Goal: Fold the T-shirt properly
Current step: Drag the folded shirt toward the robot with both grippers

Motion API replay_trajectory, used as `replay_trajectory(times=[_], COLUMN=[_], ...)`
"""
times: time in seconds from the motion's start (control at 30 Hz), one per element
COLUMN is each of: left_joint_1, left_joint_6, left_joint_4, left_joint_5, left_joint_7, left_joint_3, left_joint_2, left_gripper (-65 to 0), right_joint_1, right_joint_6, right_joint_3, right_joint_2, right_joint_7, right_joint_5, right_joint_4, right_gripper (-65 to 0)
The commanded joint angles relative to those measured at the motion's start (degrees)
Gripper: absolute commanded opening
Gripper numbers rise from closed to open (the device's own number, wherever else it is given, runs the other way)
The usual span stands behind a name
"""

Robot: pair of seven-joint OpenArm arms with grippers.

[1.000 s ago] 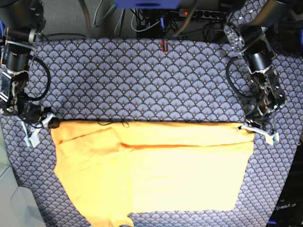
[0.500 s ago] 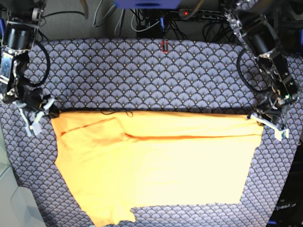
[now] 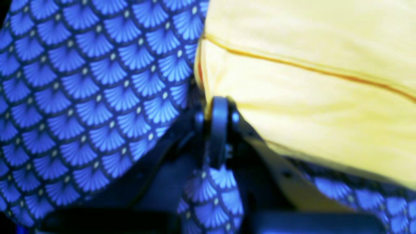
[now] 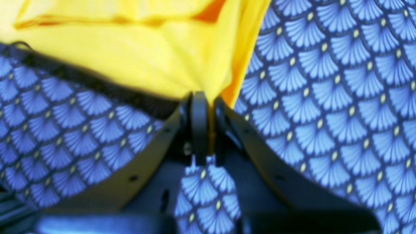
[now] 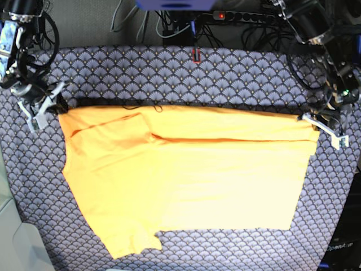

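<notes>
Spanning between both claws, T-shirt (image 5: 186, 175) top corners clenched in left claw (image 5: 321, 125) and right claw (image 5: 48, 106).

A blue-grey cloth (image 5: 186, 79) with a scallop pattern covers the table. Behind its far edge, a power strip (image 5: 248, 15) with a red light lies among dark cables (image 5: 175, 27).

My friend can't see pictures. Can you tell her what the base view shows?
A big yellow-orange T-shirt lies spread on a blue-grey patterned cloth. Two robot arms pinch its top corners: the right gripper at the picture's left, the left gripper at its right. Cables run behind the table.
</notes>
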Motion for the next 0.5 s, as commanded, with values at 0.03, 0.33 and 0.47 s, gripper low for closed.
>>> replay_trajectory(times=[0.03,0.33,0.47], left_joint_1=[0.8,9.1,11.7], left_joint_6=[0.0,0.0,0.0], left_joint_4=[3.3,8.5,8.8], left_joint_5=[-2.4,-8.3,-8.5], left_joint_7=[0.7,1.8,1.8], left_joint_3=[-0.2,-5.8,-5.8], left_joint_2=[-1.0,-1.4,-1.4], left_gripper=[-65.0,-65.0,-65.0], right_joint_1=[-0.4,-7.5,-9.9], right_joint_6=[0.2,0.2,0.2], right_joint_3=[1.8,8.7,9.0], right_joint_2=[1.1,-2.2,-2.8], right_joint_7=[0.4,0.9,0.9], right_joint_5=[0.1,-0.1,-0.1], right_joint_4=[1.1,1.2,1.2], right_gripper=[-65.0,-65.0,-65.0])
